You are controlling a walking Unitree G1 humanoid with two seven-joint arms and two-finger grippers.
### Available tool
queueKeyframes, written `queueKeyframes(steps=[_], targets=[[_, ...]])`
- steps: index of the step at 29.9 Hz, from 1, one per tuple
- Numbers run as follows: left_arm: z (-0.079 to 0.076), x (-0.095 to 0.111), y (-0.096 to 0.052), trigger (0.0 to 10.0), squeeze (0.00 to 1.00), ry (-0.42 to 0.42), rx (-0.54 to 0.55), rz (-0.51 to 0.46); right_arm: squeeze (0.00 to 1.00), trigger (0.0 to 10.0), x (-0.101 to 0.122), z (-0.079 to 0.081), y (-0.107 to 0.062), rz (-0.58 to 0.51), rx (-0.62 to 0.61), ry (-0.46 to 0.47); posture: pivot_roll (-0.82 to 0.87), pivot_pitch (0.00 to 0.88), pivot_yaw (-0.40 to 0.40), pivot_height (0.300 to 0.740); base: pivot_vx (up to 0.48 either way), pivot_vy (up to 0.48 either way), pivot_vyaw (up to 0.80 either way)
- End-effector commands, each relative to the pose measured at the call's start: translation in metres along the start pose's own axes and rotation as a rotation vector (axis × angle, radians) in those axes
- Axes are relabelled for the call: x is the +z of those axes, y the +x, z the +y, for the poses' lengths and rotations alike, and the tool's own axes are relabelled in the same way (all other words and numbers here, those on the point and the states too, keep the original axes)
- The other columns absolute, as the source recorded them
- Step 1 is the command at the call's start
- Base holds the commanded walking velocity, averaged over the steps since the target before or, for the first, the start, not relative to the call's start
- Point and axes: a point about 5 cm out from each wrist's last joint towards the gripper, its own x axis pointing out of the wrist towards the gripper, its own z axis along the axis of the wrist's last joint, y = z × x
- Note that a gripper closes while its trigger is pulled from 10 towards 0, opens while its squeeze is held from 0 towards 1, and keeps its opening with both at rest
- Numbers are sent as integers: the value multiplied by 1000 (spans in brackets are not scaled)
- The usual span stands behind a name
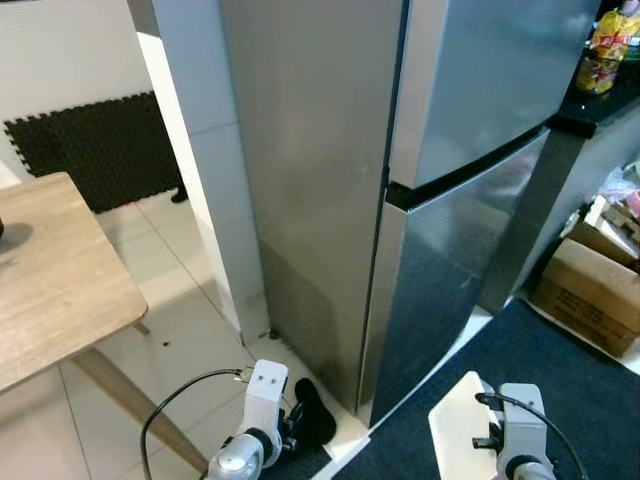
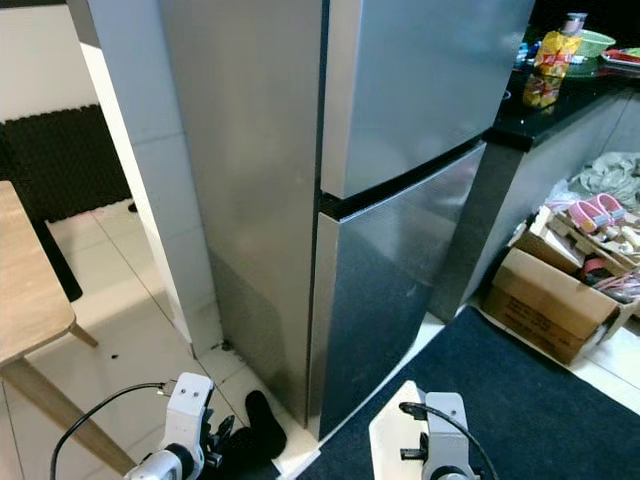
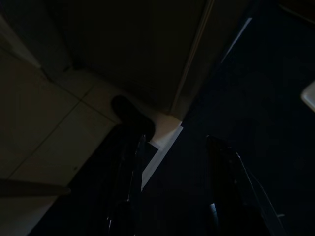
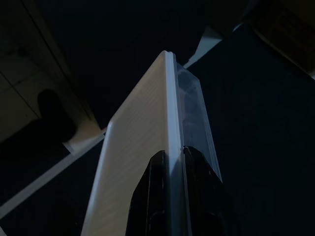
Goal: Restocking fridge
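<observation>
Right hand: both black fingers pressed against the rim of a flat white container, which has a clear lid on one face. Container extends away from the hand, edge-on. Beneath it: dark carpet, pale floor tiles. View very dim.

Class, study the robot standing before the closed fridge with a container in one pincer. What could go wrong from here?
1. The right pincer grips the white lidded container by a thin edge, so it might slip or tilt.
2. Both doors of the fridge are shut; only the open left pincer is free to pull one.
3. The cardboard box and the wooden table crowd either side, so turning may bump them.
</observation>
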Motion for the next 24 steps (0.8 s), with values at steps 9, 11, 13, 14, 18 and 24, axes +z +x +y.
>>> queueKeyframes(steps=[9,11,13,14,18,24], targets=[[8,-4,-3,10000,0,-11,23,22,0,10000,5,-1,0,-42,-21,50,-54,10,8,740,0,-308,0],[8,-3,-2,10000,0,-11,23,21,0,10000,5,0,0,-41,-19,51,-52,9,8,740,0,-360,0],[8,-3,-2,10000,0,-12,24,20,0,10000,4,1,0,-41,-16,52,-50,9,7,740,0,-420,0],[8,-2,-2,10000,0,-12,24,20,0,10000,4,1,0,-40,-14,52,-50,9,7,740,0,-416,0],[9,-2,-2,10000,0,-12,25,19,0,10000,4,2,0,-38,-10,52,-49,7,7,740,0,-420,0],[10,-3,-3,10000,0,-12,24,24,0,10000,3,3,0,-36,-5,52,-49,6,8,740,0,-419,0]])
